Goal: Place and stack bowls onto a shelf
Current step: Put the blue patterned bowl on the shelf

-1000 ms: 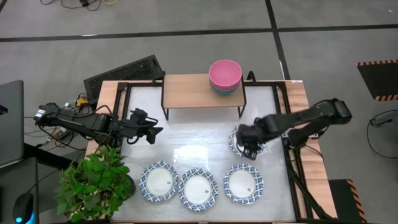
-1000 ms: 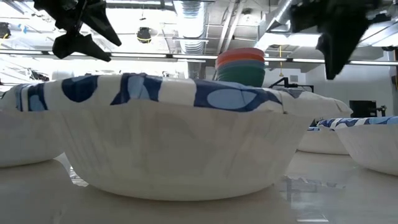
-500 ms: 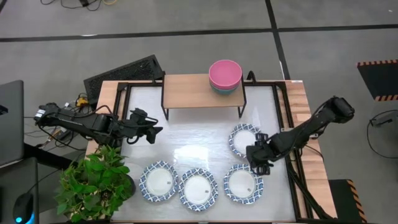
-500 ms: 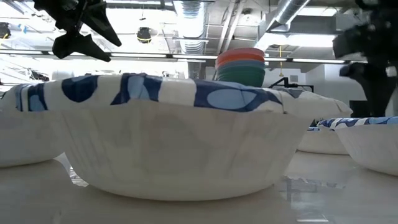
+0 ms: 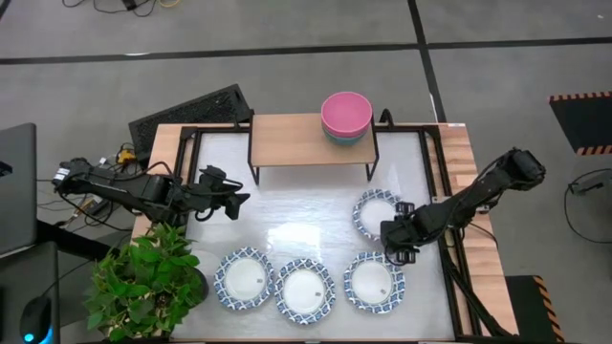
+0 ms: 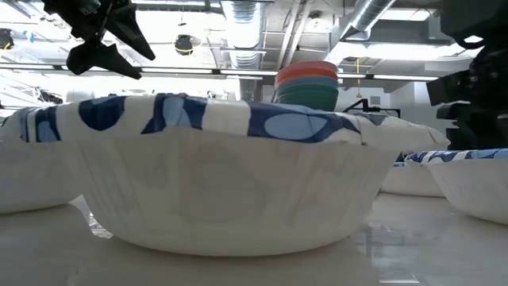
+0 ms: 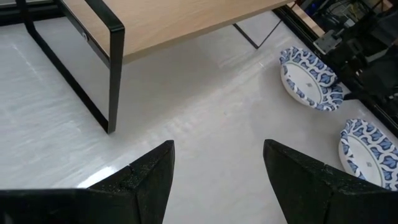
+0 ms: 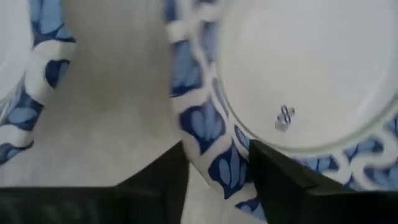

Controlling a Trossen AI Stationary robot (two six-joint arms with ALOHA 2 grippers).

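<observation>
Table (image 5: pixel 316 205): the white top carries four patterned bowls, three in a front row and one set back on the right.
Shelf (image 5: pixel 287 139): wooden board at the back edge, with the pink bowl (image 5: pixel 346 113) nested in the green-blue bowl (image 5: pixel 335 137) at its right end, same as a second ago.
Right arm: a second ago it hung over the set-back bowl (image 5: pixel 373 212); it has since swung to that bowl's front-right edge and dropped low.
Right gripper (image 8: pixel 214 165): fingers narrowing, one either side of the blue rim, so a grip looks to be forming; no lift yet.
Left gripper (image 7: pixel 214 171): fingers apart, empty, parked near the left edge, unmoved.
Meaning: four patterned bowls are left to shelve; this one seems next.
</observation>
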